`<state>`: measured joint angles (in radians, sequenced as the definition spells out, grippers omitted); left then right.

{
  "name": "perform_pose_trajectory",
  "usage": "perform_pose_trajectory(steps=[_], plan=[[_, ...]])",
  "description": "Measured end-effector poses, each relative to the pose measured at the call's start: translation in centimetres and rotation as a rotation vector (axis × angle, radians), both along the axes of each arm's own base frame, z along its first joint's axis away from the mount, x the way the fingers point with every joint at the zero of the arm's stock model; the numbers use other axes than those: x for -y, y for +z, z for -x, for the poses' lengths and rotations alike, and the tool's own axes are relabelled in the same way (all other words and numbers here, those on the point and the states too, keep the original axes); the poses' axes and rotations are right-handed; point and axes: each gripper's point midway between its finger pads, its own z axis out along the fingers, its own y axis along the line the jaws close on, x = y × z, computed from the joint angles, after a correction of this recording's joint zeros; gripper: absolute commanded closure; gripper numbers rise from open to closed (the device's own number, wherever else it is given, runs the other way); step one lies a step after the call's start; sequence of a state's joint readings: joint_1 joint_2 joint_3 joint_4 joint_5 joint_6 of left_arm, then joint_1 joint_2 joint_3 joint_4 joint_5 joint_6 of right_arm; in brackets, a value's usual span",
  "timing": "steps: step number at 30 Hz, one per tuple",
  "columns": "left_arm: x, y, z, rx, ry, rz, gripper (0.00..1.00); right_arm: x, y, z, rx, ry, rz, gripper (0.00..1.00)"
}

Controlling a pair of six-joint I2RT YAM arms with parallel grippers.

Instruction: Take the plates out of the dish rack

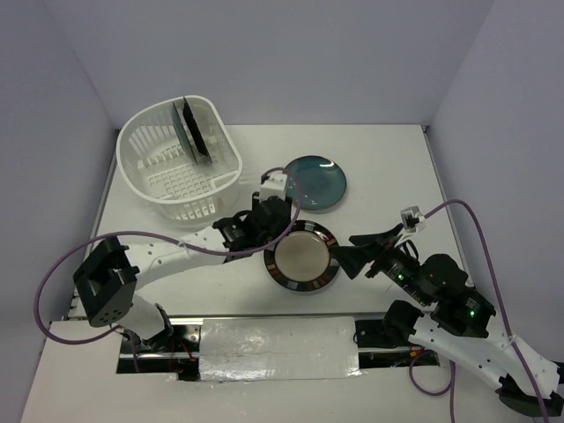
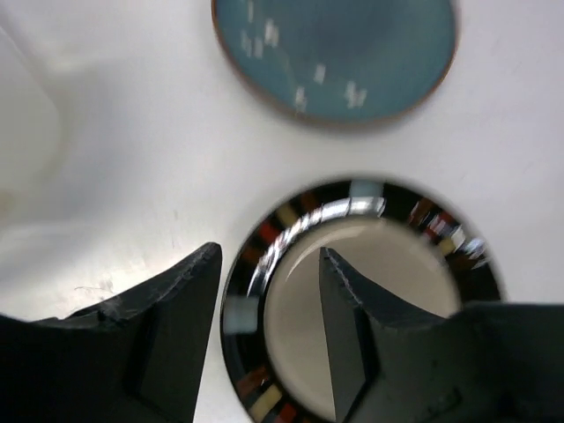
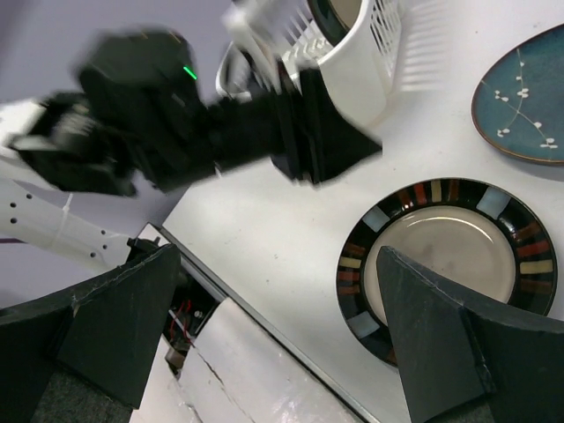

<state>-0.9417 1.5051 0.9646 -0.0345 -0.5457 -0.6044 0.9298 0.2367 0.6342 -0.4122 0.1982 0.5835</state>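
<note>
With plates (image 1: 194, 130) upright in the dish rack (image 1: 203, 204), the left end effector (image 2: 269, 256) was moving, part open, in the air near the beige-centred plate (image 1: 302, 257) flat on the bench (image 1: 388, 159); the teal plate (image 1: 315, 181) lay nearby.
</note>
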Motion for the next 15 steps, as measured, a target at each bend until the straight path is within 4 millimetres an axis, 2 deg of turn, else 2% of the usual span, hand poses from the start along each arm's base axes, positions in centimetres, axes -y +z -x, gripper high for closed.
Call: perform_pose_trajectory(steps=[4, 5, 7, 9, 10, 12, 15], plan=[[0.2, 9.6, -2.7, 0.179, 0.106, -0.02, 0.41, 0.0, 0.0, 0.0, 0.001, 0.002, -0.001, 0.0], [-0.4, 12.2, -3.4, 0.225, 0.148, -0.032, 0.4, 0.0, 0.0, 0.1, 0.002, 0.004, -0.002, 0.0], [-2.0, 16.1, -4.9, 0.292, 0.241, -0.059, 0.42, -0.1, 0.1, 0.2, 0.002, 0.013, -0.003, 0.0], [-3.8, 18.9, -7.1, 0.332, 0.329, -0.091, 0.46, -0.2, 0.1, 0.3, 0.002, 0.02, -0.003, 0.0], [-4.9, 19.7, -8.3, 0.342, 0.375, -0.103, 0.48, -0.2, 0.1, 0.3, 0.002, 0.023, -0.003, 0.0], [-8.4, 20.1, -11.3, 0.335, 0.472, -0.155, 0.51, -0.2, 0.1, 0.4, 0.002, 0.024, -0.003, 0.0], [-14.5, 18.4, -14.9, 0.285, 0.602, -0.244, 0.52, -0.2, 0.1, 0.4, 0.002, 0.026, -0.002, 0.0]])
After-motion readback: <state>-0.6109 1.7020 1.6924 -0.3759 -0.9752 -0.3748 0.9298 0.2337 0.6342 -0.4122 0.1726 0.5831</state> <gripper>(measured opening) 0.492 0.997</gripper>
